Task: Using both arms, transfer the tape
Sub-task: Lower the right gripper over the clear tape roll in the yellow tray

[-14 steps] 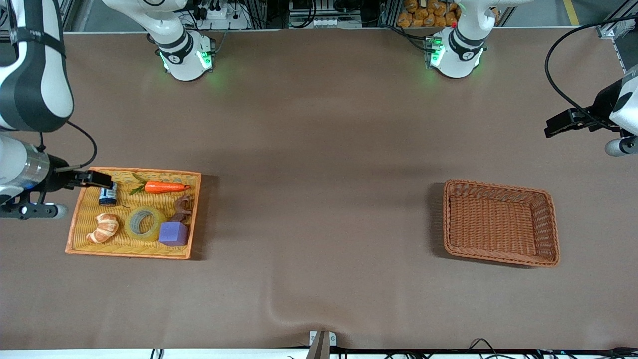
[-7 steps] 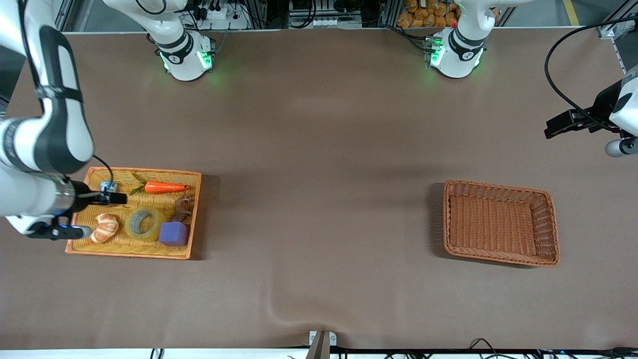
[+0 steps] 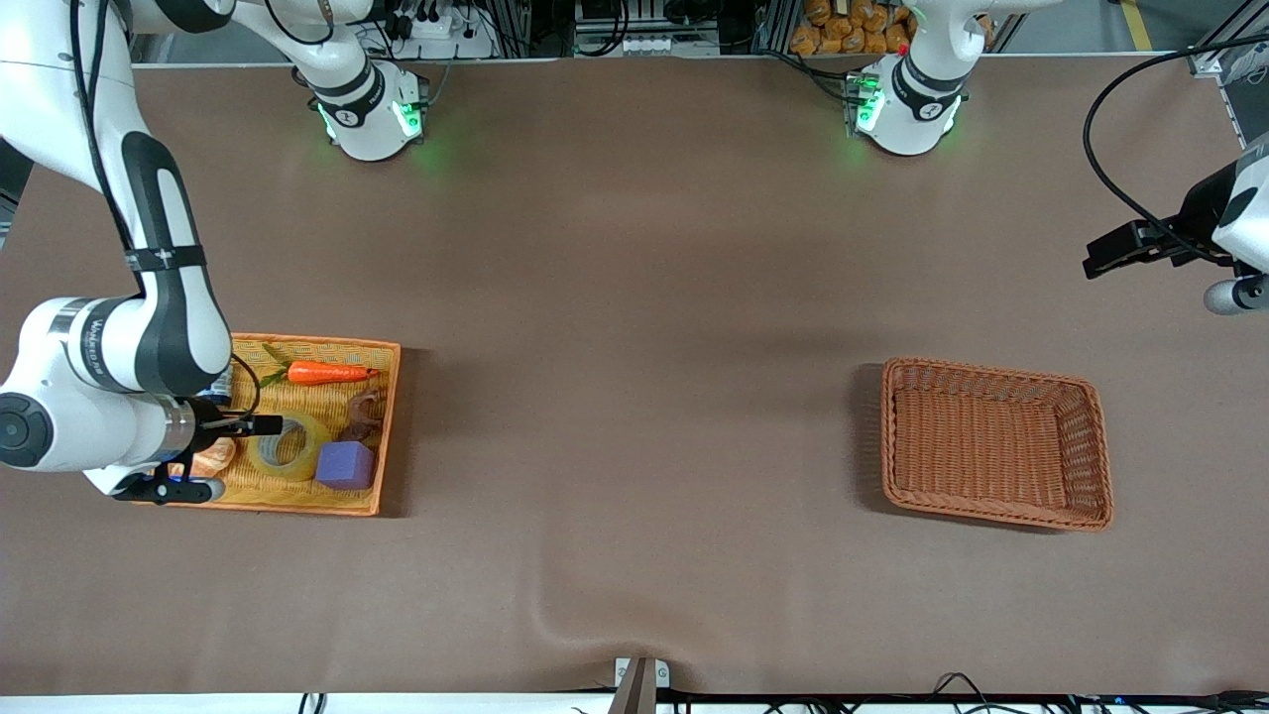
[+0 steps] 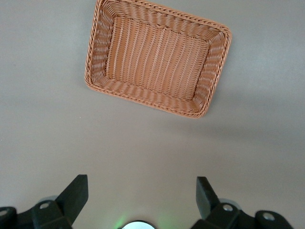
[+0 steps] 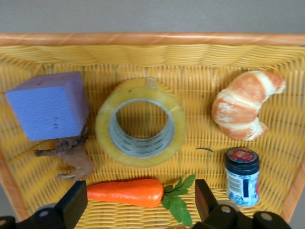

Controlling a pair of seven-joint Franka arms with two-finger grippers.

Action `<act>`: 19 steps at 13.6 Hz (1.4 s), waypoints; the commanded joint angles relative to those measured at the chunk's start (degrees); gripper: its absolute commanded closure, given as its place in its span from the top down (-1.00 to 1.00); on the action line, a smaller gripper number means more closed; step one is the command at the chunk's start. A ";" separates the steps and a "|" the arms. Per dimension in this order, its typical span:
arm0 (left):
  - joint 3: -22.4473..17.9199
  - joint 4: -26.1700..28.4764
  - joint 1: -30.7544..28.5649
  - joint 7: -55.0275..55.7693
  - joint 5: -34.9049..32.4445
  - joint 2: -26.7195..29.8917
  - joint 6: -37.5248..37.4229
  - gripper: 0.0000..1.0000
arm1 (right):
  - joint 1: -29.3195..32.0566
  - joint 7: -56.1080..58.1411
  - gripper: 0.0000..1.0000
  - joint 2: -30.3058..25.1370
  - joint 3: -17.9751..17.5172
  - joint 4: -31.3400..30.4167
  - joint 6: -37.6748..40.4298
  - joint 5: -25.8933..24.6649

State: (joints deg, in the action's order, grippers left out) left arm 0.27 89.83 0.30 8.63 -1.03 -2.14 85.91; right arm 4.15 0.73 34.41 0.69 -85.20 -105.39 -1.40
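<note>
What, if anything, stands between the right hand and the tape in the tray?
Nothing visible does. The right hand is over the yellow tray, open, with the tape lying flat right below it. The purple cube and the croissant sit beside the roll, the carrot close by, none on top of it.

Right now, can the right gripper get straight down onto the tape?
Probably yes. The right gripper hangs open over the tape, which lies flat in the yellow tray with nothing on top; the purple cube sits close beside it.

High front camera spans the table (image 3: pixel 634 297); wrist cameras look down.
</note>
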 commanded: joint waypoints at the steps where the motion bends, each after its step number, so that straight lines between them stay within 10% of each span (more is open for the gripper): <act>1: 0.26 0.08 -0.30 -0.11 -0.64 0.03 0.58 1.00 | 2.62 3.81 1.00 3.37 -0.69 1.71 -4.00 -1.05; 7: 0.26 0.34 -0.30 -0.11 -0.64 -0.05 0.93 1.00 | 6.93 7.36 1.00 8.65 -0.43 -0.65 -14.14 -0.88; 19: 0.26 0.08 -1.27 -0.99 -0.82 0.39 1.19 1.00 | 5.79 2.81 1.00 8.04 -0.69 6.11 -2.71 0.08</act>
State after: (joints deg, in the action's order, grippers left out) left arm 0.23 90.00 -0.48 8.49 -1.03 -2.32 87.05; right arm 10.23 7.01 42.24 0.36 -79.00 -108.45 -1.33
